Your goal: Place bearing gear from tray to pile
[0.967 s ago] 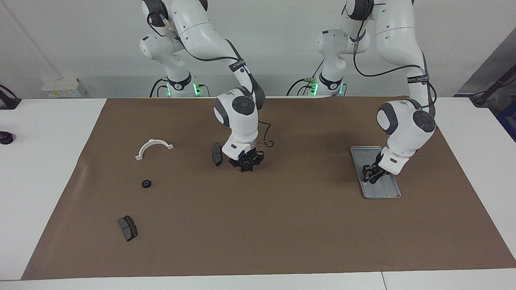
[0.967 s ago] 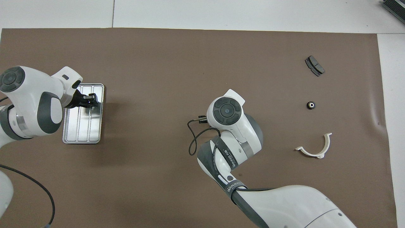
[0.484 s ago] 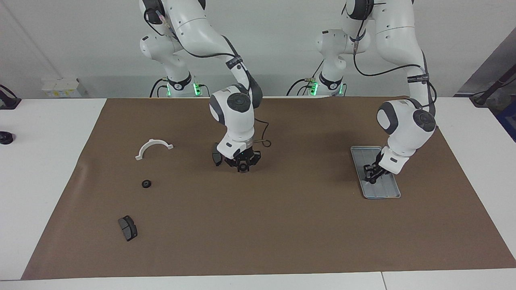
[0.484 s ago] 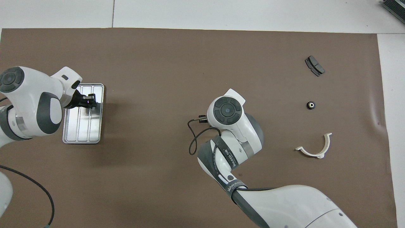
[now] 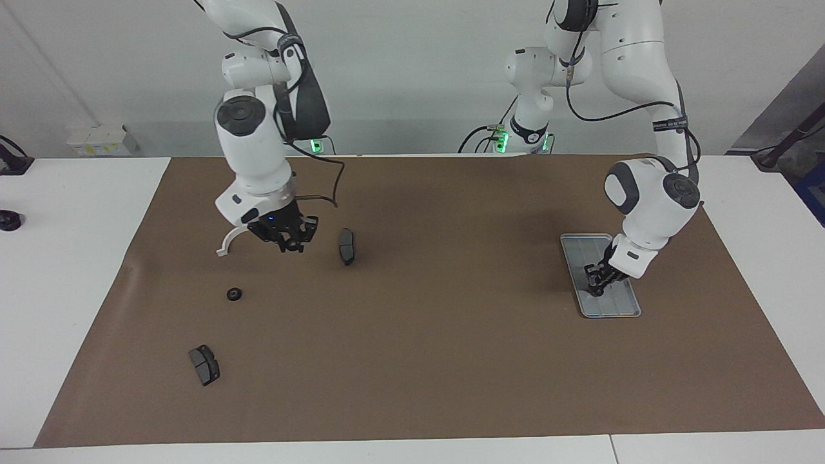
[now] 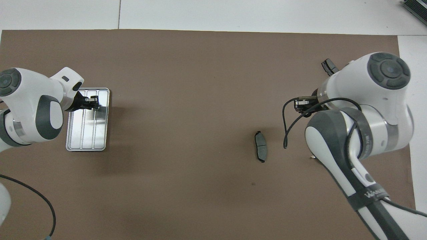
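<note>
The silver tray [image 5: 622, 306] [image 6: 86, 133] lies on the brown mat toward the left arm's end of the table. My left gripper [image 5: 594, 288] [image 6: 92, 100] reaches down into it. Its fingertips are shut on a small dark bearing gear [image 6: 94, 99], mostly hidden by them. The pile lies toward the right arm's end: a white half-ring bracket [image 5: 225, 243], a small black gear [image 5: 234, 294] and a brake pad [image 5: 204, 364] [image 6: 328, 66]. My right gripper [image 5: 287, 237] hangs above the mat beside the bracket, with nothing visibly held. In the overhead view its arm hides it.
A second brake pad [image 5: 347, 246] [image 6: 260, 146] lies on the mat near the middle, closer to the tray than the bracket is. The brown mat [image 5: 419, 361] covers most of the white table. A small black object [image 5: 9, 221] sits on the table off the mat.
My right arm has swung from the mat's middle to the pile, uncovering the middle brake pad. My left gripper has closed inside the tray.
</note>
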Controlling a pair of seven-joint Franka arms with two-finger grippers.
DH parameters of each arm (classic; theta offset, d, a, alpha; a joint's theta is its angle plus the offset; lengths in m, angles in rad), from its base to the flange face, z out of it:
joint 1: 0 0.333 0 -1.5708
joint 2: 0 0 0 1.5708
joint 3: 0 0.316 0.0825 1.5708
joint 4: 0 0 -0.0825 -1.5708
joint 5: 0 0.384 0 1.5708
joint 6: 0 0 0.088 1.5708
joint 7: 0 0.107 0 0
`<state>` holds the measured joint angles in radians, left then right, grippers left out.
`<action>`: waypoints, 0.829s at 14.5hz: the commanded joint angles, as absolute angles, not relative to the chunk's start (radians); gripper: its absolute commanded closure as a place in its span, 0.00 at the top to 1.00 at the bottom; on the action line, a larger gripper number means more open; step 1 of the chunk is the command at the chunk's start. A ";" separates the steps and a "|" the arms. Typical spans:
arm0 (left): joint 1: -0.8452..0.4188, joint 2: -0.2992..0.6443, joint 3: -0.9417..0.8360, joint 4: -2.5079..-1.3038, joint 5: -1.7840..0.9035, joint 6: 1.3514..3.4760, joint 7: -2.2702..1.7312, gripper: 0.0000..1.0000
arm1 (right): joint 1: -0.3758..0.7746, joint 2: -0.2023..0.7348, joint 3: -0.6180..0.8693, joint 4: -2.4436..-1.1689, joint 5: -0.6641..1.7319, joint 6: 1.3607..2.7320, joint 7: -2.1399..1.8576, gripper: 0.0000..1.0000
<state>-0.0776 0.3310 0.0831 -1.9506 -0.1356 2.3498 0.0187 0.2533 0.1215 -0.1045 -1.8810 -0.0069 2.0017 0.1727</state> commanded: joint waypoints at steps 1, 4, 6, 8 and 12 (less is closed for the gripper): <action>-0.090 0.345 0.087 -1.882 -0.126 2.344 0.025 0.02 | 0.204 0.095 -0.089 -2.014 -0.005 2.095 0.106 0.00; -0.178 0.359 0.084 -1.853 -0.135 2.345 -0.036 0.02 | 0.173 0.130 -0.089 -2.112 -0.003 2.258 0.089 0.00; -0.274 0.359 0.084 -1.845 -0.135 2.353 -0.173 0.03 | 0.163 0.161 -0.087 -2.129 -0.002 2.312 0.089 0.00; -0.387 0.359 0.083 -1.844 -0.135 2.365 -0.311 0.03 | 0.163 0.190 -0.087 -2.131 0.000 2.339 0.091 0.12; -0.599 0.373 0.077 -1.829 -0.158 2.425 -0.503 0.03 | 0.160 0.204 -0.087 -2.145 0.000 2.378 0.101 1.00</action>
<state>-0.5183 0.3490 0.0606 -1.8521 -0.1399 2.3873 -0.4458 0.1809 0.2142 -0.1022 -2.1295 -0.0064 2.3563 0.1124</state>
